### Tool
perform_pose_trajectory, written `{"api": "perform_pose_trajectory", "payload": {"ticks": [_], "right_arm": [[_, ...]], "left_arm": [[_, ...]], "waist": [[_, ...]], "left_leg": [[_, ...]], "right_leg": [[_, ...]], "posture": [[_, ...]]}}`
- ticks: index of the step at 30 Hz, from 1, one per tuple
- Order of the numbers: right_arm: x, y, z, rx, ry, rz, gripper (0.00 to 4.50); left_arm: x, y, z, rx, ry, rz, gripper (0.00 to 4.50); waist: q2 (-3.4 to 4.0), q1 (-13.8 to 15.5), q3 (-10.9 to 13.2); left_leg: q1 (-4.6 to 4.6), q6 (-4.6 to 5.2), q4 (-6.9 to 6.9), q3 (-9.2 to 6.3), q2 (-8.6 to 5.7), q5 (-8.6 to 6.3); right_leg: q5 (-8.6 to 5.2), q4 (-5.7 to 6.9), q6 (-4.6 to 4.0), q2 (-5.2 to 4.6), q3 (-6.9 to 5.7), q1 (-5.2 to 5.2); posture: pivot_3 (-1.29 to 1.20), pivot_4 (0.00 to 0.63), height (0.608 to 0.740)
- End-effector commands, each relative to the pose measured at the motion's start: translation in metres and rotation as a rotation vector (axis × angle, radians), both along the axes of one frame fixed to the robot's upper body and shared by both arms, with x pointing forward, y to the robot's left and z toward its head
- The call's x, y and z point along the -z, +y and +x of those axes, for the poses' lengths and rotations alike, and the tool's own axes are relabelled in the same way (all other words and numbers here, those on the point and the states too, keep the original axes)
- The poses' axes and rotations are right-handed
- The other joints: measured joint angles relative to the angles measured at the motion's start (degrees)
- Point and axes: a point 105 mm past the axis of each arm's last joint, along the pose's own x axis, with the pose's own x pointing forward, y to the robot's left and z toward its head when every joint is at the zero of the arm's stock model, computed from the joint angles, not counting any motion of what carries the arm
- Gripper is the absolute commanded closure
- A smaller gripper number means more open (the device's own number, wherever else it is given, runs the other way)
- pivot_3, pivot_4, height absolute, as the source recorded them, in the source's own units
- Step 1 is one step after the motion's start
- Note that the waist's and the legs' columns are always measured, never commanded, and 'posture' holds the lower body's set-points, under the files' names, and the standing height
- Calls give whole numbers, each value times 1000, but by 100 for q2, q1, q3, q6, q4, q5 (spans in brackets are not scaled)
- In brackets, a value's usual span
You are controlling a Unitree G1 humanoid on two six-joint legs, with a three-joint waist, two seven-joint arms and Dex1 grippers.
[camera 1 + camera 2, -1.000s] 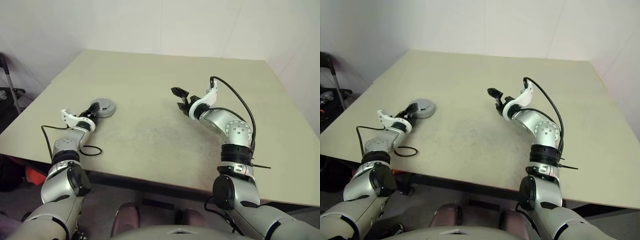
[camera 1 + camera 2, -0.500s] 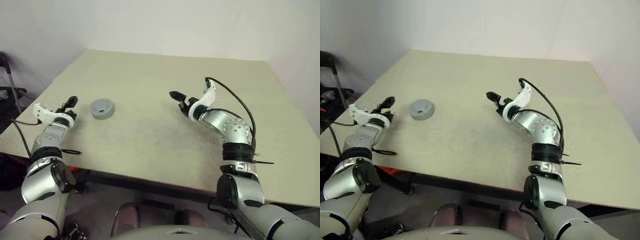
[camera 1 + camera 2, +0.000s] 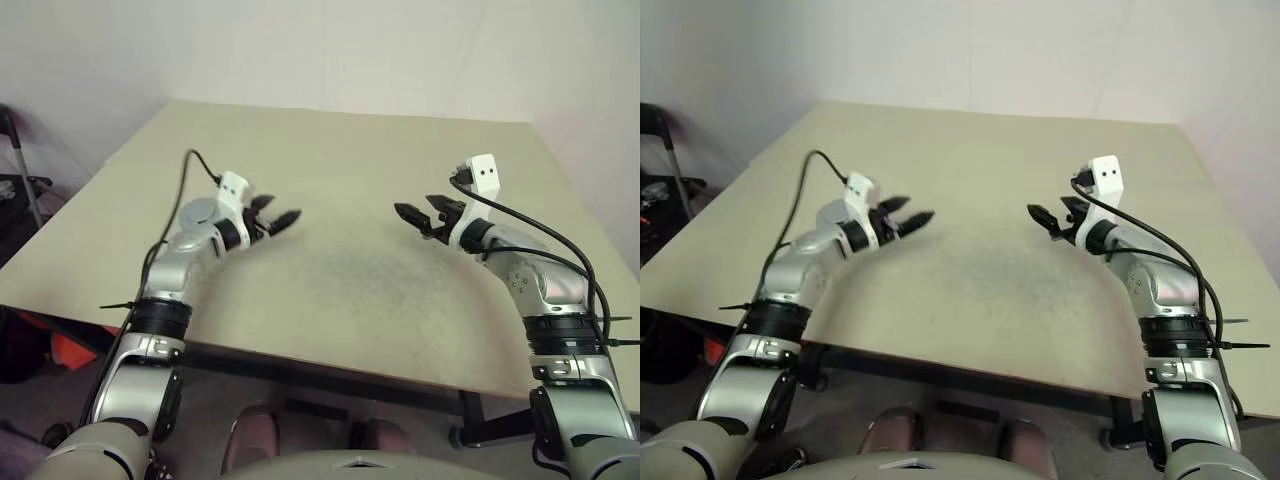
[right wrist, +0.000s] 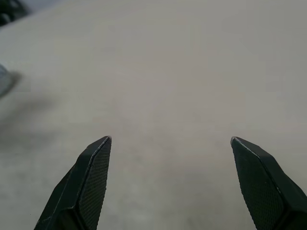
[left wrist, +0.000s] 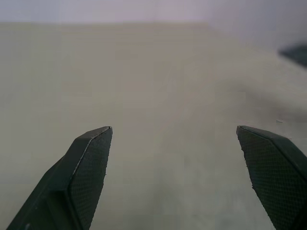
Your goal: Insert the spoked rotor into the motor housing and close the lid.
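My left gripper [image 3: 277,212] hovers open over the table's left-middle and points toward the right, with nothing between its fingers [image 5: 91,158]. Opposite it, my right gripper [image 3: 414,212] hangs open and empty over the right-middle, pointing left. The two face each other across a bare stretch of the beige table [image 3: 340,270]. My left wrist partly covers a grey disc on the table. A pale grey shape [image 4: 3,79] sits at the edge of the right wrist view, and I cannot tell what it is.
A dark blurred shape [image 5: 295,51] in the left wrist view looks like the other gripper. The table's front edge [image 3: 300,360] runs close below both arms. A white wall [image 3: 330,50] stands behind the far edge. Dark gear [image 3: 15,190] sits beyond the left edge.
My left gripper left the grey disc, drew back to the table's left edge, then swung right in front of the disc and rolled. The right gripper moved right and rolled too.
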Motion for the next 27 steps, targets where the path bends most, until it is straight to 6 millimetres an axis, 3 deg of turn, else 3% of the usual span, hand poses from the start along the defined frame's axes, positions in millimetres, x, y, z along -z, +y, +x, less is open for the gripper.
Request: {"api": "perform_pose_trajectory", "payload": {"ticks": [1,11,27], "right_arm": [[-3,-7,2,4,-40,-60,0],[5,-3,4,28,-50,-79,0],[6,-3,10,55,-60,-80,0]], "left_arm": [[-14,-8,-2,37,-93,27,125],[-10,-24,5,19,-113,32,125],[-10,-23,2,11,-119,36,125]], "waist": [[1,6,0],[3,14,1],[4,12,0]], "left_leg": [[1,0,1,1,0,0],[9,22,10,5,-3,14],[10,25,9,6,-2,14]], "right_leg": [[1,2,-3,0,0,0],[4,11,-13,-2,5,9],[4,12,-14,-2,5,9]], "posture": [[0,0,740],[0,0,740],[0,0,740]]}}
